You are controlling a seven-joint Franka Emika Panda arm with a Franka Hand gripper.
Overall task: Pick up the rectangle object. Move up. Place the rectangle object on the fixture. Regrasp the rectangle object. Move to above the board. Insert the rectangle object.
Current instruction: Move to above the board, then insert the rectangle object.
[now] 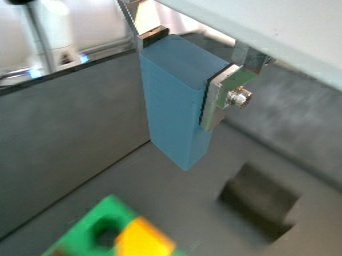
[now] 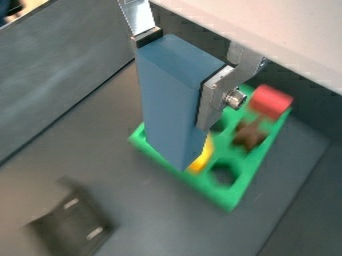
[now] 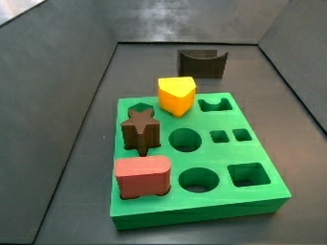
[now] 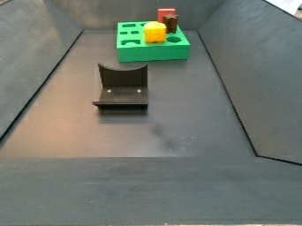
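The claw (image 1: 178, 55) pinches the small blue-grey rectangular block (image 1: 177, 105) between its flat silver fingers (image 1: 221, 92), high over the dark floor; in both wrist views the block hangs lengthwise downward from the grip, clear of everything below. Neither side view shows the claw or the block, so they sit above those cameras' reach. The block looks rigid and light, with plain smooth faces that could slide between the pads, so a hold across its two narrow faces near one end, as now, seems the sound choice. The small dark U-shaped fixture (image 4: 120, 86) stands empty on the floor, well apart from the large bright green board (image 3: 192, 163). The board carries a yellow block (image 3: 178, 95), a reddish-brown rounded block (image 3: 141, 178) and a dark brown piece (image 3: 141, 130). The block's upper end is in sight in the wrist views, but which hole suits it cannot be told
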